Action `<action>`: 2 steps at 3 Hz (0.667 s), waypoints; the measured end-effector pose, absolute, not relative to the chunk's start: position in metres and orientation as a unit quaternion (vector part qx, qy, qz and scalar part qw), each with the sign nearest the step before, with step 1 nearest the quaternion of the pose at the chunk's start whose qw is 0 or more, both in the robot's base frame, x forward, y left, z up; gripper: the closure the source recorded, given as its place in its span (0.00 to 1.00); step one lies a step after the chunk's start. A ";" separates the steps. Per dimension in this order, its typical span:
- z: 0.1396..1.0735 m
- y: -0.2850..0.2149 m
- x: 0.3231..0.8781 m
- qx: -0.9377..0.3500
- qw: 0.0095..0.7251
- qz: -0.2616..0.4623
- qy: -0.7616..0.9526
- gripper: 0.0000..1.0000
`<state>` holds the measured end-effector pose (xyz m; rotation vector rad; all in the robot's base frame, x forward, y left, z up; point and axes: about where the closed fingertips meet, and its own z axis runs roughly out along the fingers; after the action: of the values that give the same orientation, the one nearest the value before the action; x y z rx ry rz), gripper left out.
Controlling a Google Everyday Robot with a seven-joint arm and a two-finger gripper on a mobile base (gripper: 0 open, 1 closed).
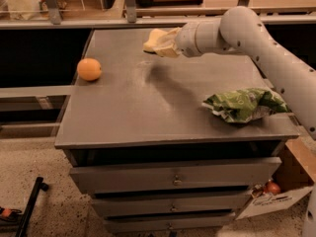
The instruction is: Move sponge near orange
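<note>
The pale yellow soft sponge (pixel 151 39) is gripped in the pincer (pixel 165 43), which is clenched on it over the far middle of the grey metal bench (pixel 123 112). The sponge is held clear of the surface, and a shadow is cast on the benchtop just below it. The white jointed arm (pixel 256 43) is extended in from the right of the view. The small round bright orange fruit (pixel 89 69) is set near the bench's left edge, well apart from the sponge. A wrinkled green-and-white foil bag (pixel 244 104) is laid near the front right corner. Closed drawers (pixel 173 179) are fitted under the benchtop.
</note>
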<state>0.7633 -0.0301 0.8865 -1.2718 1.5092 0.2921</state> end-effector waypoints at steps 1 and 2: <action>0.891 -0.013 0.745 -0.597 0.520 0.110 0.600 1.00; 0.892 0.002 0.729 -0.643 0.503 0.114 0.566 1.00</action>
<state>0.7289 0.0020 0.8918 -1.5519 1.3673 0.2755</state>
